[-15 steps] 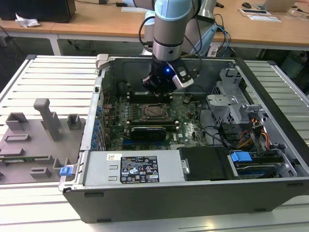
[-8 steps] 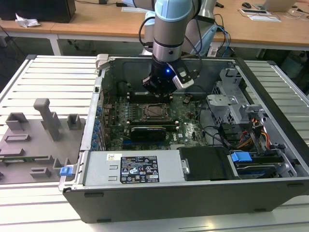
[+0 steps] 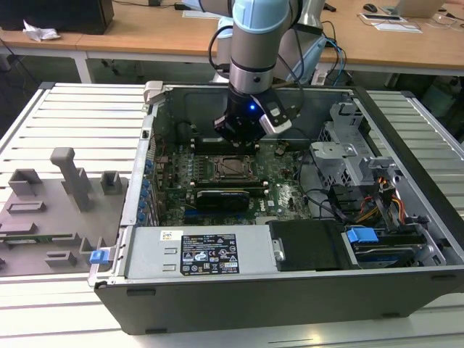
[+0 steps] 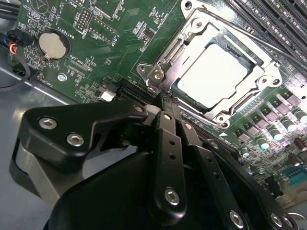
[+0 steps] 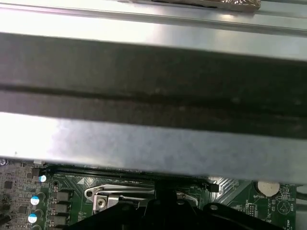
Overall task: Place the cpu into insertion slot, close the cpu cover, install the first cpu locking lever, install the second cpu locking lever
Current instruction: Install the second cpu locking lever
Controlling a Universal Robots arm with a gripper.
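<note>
**CPU's seated and the cover's down, gripper parked at the socket corner**

So the cpu (image 4: 214, 75) is already sitting flat in the insertion slot (image 4: 249, 64); pale dull silver top, small and square, with the black rim of the socket peeking out round it. The cpu cover (image 4: 189, 45) looks to be folded down over it; thin shiny stamped steel frame with a big square window, screw heads at the corners, and a thin wire lever (image 4: 249, 36) running along one side of the frame. You can spot the same socket in the exterior view, cpu (image 3: 233, 167) in the middle of the green motherboard (image 4: 105, 52) inside the open PC case (image 3: 239, 290).

The gripper (image 4: 164, 99) is right at the cover's near corner; its matte black fingers look pressed together with nothing between them, tips just at the frame's edge.

My read: chip and cover are done, so we're on the locking levers; whether either is latched I can't tell. Hooking a springy wire like that would call for a careful nudge with the tips, since it's thin and could slip off the smooth metal.
</note>
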